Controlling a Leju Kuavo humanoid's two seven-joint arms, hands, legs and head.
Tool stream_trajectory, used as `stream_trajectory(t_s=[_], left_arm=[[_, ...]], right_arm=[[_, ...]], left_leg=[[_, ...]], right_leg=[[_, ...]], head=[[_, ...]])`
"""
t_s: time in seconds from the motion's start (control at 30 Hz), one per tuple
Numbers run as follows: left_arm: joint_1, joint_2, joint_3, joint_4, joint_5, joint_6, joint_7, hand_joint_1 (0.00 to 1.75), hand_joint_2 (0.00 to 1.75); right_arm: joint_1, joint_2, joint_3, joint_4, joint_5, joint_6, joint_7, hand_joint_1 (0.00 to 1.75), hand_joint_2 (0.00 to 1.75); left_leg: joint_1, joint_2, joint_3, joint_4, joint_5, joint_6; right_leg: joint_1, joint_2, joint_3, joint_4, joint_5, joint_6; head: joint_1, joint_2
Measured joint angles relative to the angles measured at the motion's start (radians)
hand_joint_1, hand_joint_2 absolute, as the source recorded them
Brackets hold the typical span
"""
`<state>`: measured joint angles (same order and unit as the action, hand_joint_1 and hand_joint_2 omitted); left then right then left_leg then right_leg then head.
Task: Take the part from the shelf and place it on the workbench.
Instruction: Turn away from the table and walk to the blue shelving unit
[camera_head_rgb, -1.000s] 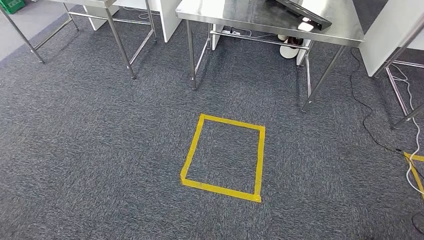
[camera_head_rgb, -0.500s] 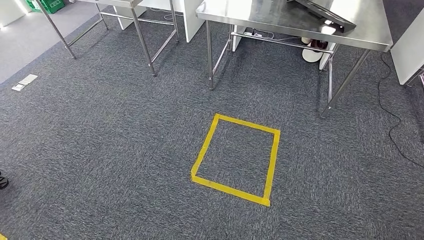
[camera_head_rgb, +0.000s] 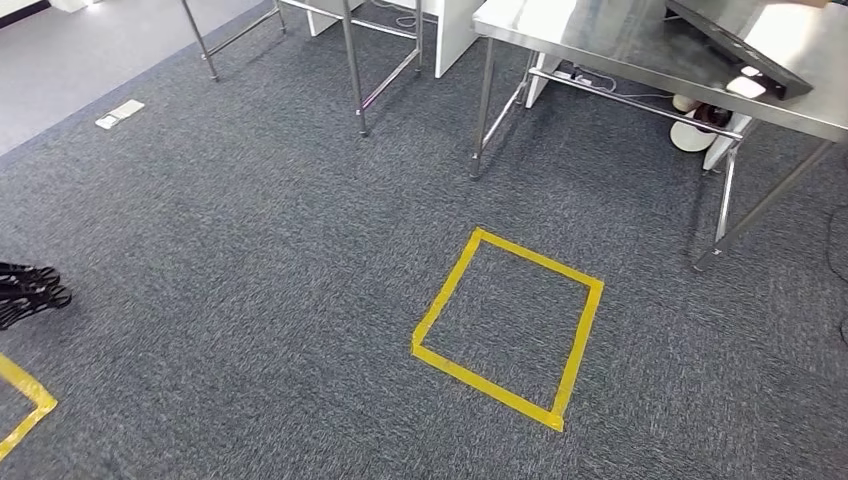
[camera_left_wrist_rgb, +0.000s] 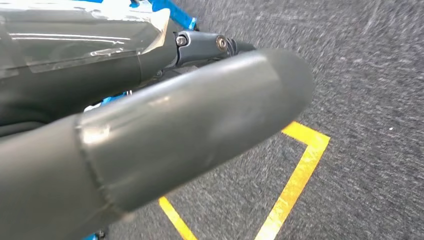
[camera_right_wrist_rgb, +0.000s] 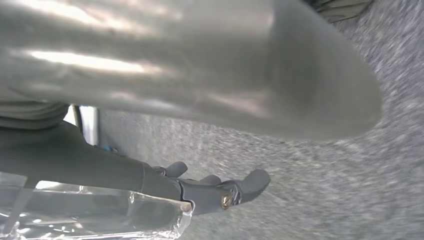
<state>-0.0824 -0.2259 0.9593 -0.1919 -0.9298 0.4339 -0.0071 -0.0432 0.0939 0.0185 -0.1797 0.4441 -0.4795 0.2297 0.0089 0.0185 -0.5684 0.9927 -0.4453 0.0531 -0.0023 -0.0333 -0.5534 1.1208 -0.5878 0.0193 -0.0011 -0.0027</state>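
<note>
Part: place rel. to hands can't tell. R hand (camera_right_wrist_rgb: 210, 192) released, fingers apart; L hand (camera_left_wrist_rgb: 175, 140) state unclear.

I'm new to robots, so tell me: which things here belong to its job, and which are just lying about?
Job: steel table, likely the workbench; yellow tape square, probably a drop-off mark.
Lying about: floor socket; power strip under the table.
</note>
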Motion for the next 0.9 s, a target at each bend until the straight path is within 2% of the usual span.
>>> stream_trajectory(t_s=[0.07, 0.1, 0.13, 0.2, 0.23, 0.27, 0.3, 0.37, 0.43, 0.47, 0.5, 0.53, 0.57, 0.6, 0.63, 0.67, 0.73, 0.77, 0.8, 0.83, 0.9], left_arm=[[0.000, -0.003, 0.000, 0.000, -0.001, 0.002, 0.002, 0.00, 0.00], [0.001, -0.003, 0.000, 0.000, -0.001, 0.003, 0.003, 0.00, 0.00], [0.001, -0.004, 0.000, 0.000, 0.000, 0.004, 0.005, 0.00, 0.00], [0.002, -0.005, 0.000, 0.001, 0.005, 0.007, 0.009, 0.00, 0.00], [0.002, -0.006, 0.001, 0.001, 0.009, 0.009, 0.011, 0.00, 0.00], [0.002, -0.006, 0.001, 0.001, 0.013, 0.011, 0.012, 0.00, 0.00], [0.002, -0.006, 0.001, 0.001, 0.018, 0.014, 0.013, 0.00, 0.00], [0.005, -0.006, 0.003, 0.001, 0.027, 0.022, 0.015, 0.00, 0.00], [0.008, -0.004, 0.006, 0.001, 0.034, 0.027, 0.017, 0.00, 0.00], [0.008, -0.004, 0.008, 0.001, 0.036, 0.028, 0.018, 0.00, 0.00], [0.009, -0.003, 0.010, 0.001, 0.037, 0.028, 0.018, 0.00, 0.00], [0.009, -0.003, 0.012, 0.001, 0.039, 0.028, 0.019, 0.00, 0.00], [0.009, -0.003, 0.013, 0.001, 0.039, 0.028, 0.019, 0.00, 0.00], [0.010, -0.003, 0.013, 0.001, 0.039, 0.028, 0.019, 0.00, 0.00], [0.011, -0.003, 0.014, 0.001, 0.040, 0.029, 0.020, 0.00, 0.00], [0.012, -0.002, 0.015, 0.001, 0.040, 0.030, 0.022, 0.00, 0.00], [0.011, -0.001, 0.015, 0.001, 0.040, 0.036, 0.031, 0.00, 0.00], [0.010, -0.001, 0.015, 0.001, 0.039, 0.041, 0.038, 0.00, 0.00], [0.009, -0.001, 0.015, 0.001, 0.037, 0.045, 0.046, 0.00, 0.00], [0.008, -0.001, 0.015, 0.001, 0.035, 0.050, 0.053, 0.00, 0.00], [0.010, -0.002, 0.016, 0.001, 0.034, 0.058, 0.065, 0.00, 0.00]], right_arm=[[0.001, -0.001, 0.000, 0.001, 0.001, 0.004, 0.004, 0.00, 0.00], [0.002, -0.002, 0.000, 0.001, 0.002, 0.005, 0.006, 0.00, 0.00], [0.003, -0.003, 0.000, 0.001, 0.003, 0.006, 0.007, 0.00, 0.00], [0.003, -0.005, 0.002, 0.001, 0.012, 0.010, 0.009, 0.00, 0.00], [0.003, -0.006, 0.004, 0.001, 0.018, 0.013, 0.010, 0.00, 0.00], [0.002, -0.007, 0.006, 0.002, 0.025, 0.017, 0.012, 0.00, 0.00], [0.001, -0.007, 0.009, 0.002, 0.031, 0.020, 0.015, 0.00, 0.00], [-0.002, -0.007, 0.016, 0.002, 0.043, 0.026, 0.021, 0.00, 0.00], [-0.004, -0.006, 0.024, 0.002, 0.053, 0.029, 0.025, 0.00, 0.00], [-0.003, -0.005, 0.028, 0.002, 0.055, 0.030, 0.026, 0.00, 0.00], [-0.002, -0.004, 0.031, 0.002, 0.057, 0.031, 0.026, 0.00, 0.00], [-0.001, -0.003, 0.033, 0.002, 0.058, 0.031, 0.027, 0.00, 0.00], [0.000, -0.003, 0.034, 0.003, 0.058, 0.031, 0.028, 0.00, 0.00], [0.000, -0.002, 0.034, 0.003, 0.058, 0.032, 0.028, 0.00, 0.00], [0.000, -0.002, 0.035, 0.003, 0.059, 0.032, 0.029, 0.00, 0.00], [-0.001, -0.002, 0.036, 0.003, 0.061, 0.033, 0.029, 0.00, 0.00], [-0.003, -0.001, 0.040, 0.003, 0.068, 0.035, 0.029, 0.00, 0.00], [-0.004, 0.000, 0.044, 0.003, 0.072, 0.036, 0.027, 0.00, 0.00], [-0.004, 0.001, 0.047, 0.002, 0.076, 0.037, 0.025, 0.00, 0.00], [-0.005, 0.002, 0.051, 0.002, 0.080, 0.038, 0.020, 0.00, 0.00], [-0.009, 0.005, 0.058, 0.002, 0.091, 0.037, 0.010, 0.00, 0.00]], left_leg=[[0.000, -0.025, -0.006, 0.001, 0.005, 0.003], [0.000, -0.038, -0.008, 0.001, 0.006, 0.003], [0.000, -0.051, -0.009, 0.002, 0.008, 0.001], [0.001, -0.076, -0.010, 0.005, 0.011, -0.005], [0.000, -0.086, -0.011, 0.008, 0.011, -0.010], [-0.002, -0.095, -0.014, 0.011, 0.011, -0.015], [-0.003, -0.102, -0.017, 0.013, 0.012, -0.022], [0.000, -0.114, -0.022, 0.011, 0.017, -0.036], [0.004, -0.092, -0.036, 0.036, -0.001, -0.045], [0.004, -0.073, -0.054, 0.075, -0.027, -0.049], [0.005, -0.051, -0.081, 0.135, -0.063, -0.052], [0.005, -0.038, -0.112, 0.203, -0.099, -0.056], [0.006, -0.033, -0.140, 0.264, -0.124, -0.059], [0.007, -0.029, -0.155, 0.299, -0.133, -0.061], [0.008, -0.026, -0.150, 0.297, -0.123, -0.062], [0.009, -0.020, -0.127, 0.256, -0.098, -0.061], [0.008, 0.022, -0.049, 0.118, -0.043, -0.055], [0.006, 0.041, -0.021, 0.064, -0.027, -0.050], [0.003, 0.055, -0.005, 0.033, -0.021, -0.044], [-0.001, 0.055, -0.004, 0.025, -0.023, -0.039], [-0.004, 0.032, -0.006, 0.019, -0.017, -0.025]], right_leg=[[-0.003, 0.022, -0.059, 0.126, -0.048, 0.000], [-0.005, 0.025, -0.071, 0.151, -0.050, 0.006], [-0.008, 0.028, -0.062, 0.134, -0.035, 0.015], [-0.019, 0.046, -0.001, 0.008, 0.023, 0.036], [-0.021, 0.061, 0.027, -0.059, 0.048, 0.040], [-0.023, 0.073, 0.045, -0.104, 0.064, 0.039], [-0.022, 0.080, 0.052, -0.126, 0.070, 0.034], [-0.019, 0.067, 0.052, -0.130, 0.075, 0.018], [-0.022, 0.051, 0.055, -0.132, 0.083, 0.000], [-0.025, 0.041, 0.056, -0.134, 0.086, -0.008], [-0.023, 0.031, 0.055, -0.134, 0.088, -0.013], [-0.021, 0.020, 0.054, -0.134, 0.088, -0.017], [-0.018, 0.008, 0.052, -0.134, 0.088, -0.018], [-0.017, -0.004, 0.051, -0.133, 0.088, -0.018], [-0.016, -0.014, 0.051, -0.133, 0.088, -0.018], [-0.016, -0.024, 0.051, -0.133, 0.087, -0.018], [-0.011, -0.041, 0.054, -0.132, 0.084, -0.016], [-0.007, -0.048, 0.054, -0.132, 0.081, -0.012], [-0.003, -0.056, 0.056, -0.132, 0.079, -0.008], [0.001, -0.064, 0.056, -0.132, 0.078, -0.003], [0.001, -0.076, 0.059, -0.132, 0.075, 0.008]], head=[[0.000, 0.000], [0.000, 0.000], [0.000, 0.000], [0.000, 0.000], [0.000, 0.000], [0.000, 0.000], [-0.001, 0.000], [-0.002, 0.000], [-0.004, 0.000], [-0.007, 0.000], [-0.009, 0.000], [-0.011, 0.000], [-0.011, 0.000], [-0.011, 0.000], [-0.011, 0.000], [-0.011, 0.000], [-0.011, 0.000], [-0.010, 0.000], [-0.008, 0.000], [-0.006, 0.000], [-0.005, 0.000]])
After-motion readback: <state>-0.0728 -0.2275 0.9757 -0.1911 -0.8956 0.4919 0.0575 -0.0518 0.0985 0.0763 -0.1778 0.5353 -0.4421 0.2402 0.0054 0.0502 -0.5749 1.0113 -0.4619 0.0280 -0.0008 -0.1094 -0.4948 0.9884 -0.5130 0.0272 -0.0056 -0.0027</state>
